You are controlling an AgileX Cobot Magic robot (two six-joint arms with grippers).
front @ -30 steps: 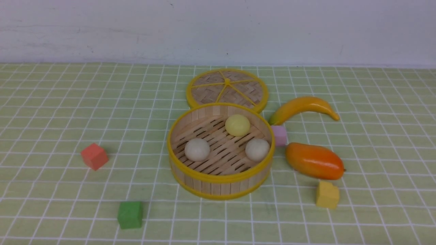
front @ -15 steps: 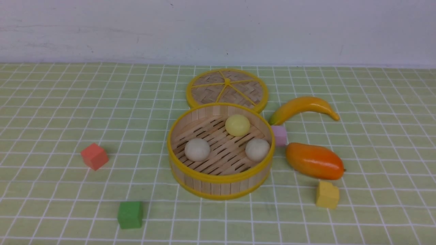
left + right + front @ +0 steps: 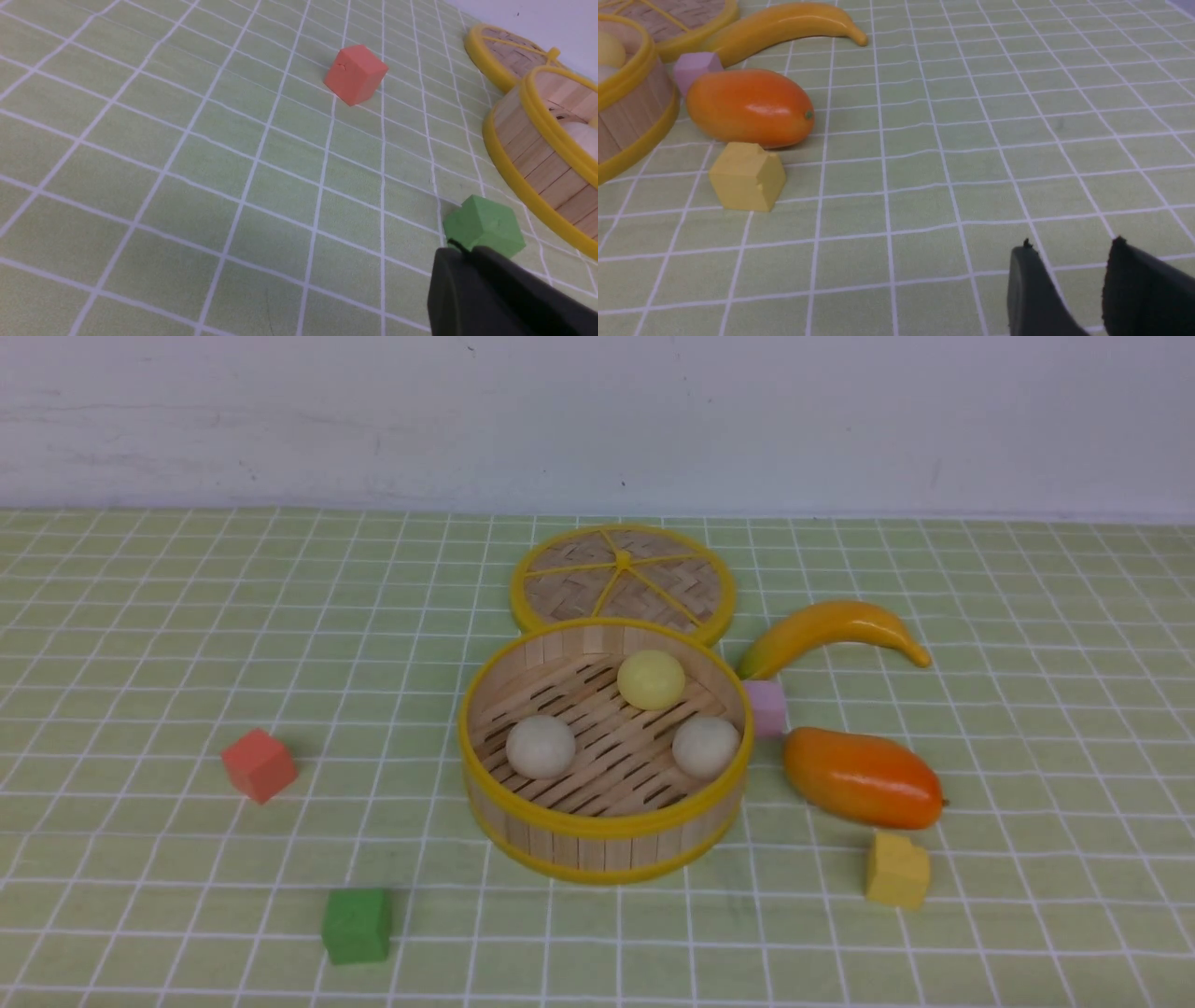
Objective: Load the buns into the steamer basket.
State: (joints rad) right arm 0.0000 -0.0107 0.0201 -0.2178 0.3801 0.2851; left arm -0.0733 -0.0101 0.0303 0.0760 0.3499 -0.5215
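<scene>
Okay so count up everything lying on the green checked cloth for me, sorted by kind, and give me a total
Buns: 3, two off-white and one pale yellow, all inside the steamer basket
Steamer basket: 1
Woven lid: 1
Cubes: 4, red, green, pink, yellow
Banana: 1
Mango: 1
Total: 11

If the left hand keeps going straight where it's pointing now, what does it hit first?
Most likely the small green foam cube, lying just beyond the shut left hand. Depth is unclear from the wrist view, so it might pass just above it.
</scene>
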